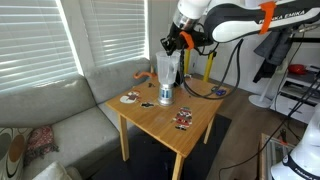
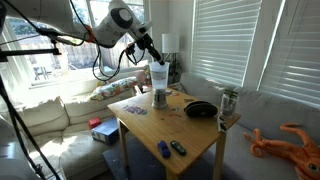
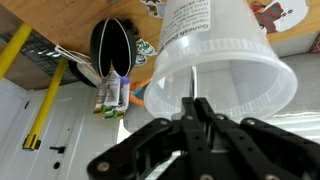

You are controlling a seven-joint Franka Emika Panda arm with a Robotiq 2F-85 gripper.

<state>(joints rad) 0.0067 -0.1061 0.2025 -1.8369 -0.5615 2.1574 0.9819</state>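
Note:
A clear plastic blender jar [image 1: 165, 68] [image 2: 158, 75] stands upright on a silver base [image 1: 165, 97] at the back of a small wooden table [image 1: 195, 128]. My gripper [image 1: 172, 43] [image 2: 150, 50] hangs at the jar's upper rim. In the wrist view the jar's open mouth [image 3: 225, 75] is right of centre, and my gripper [image 3: 200, 103] sits at its near rim with both black fingers nearly together. I hold something thin between them. A thin pale line inside the jar rises from the fingertips; I cannot tell what it is.
A black case [image 2: 200, 108] [image 3: 112, 45] and a clear plastic packet sit on the table, with small flat items [image 1: 130, 97] [image 1: 183, 120] and blue objects [image 2: 170, 148]. A grey sofa [image 1: 50, 125] adjoins the table. An orange plush [image 2: 290, 140] lies on it.

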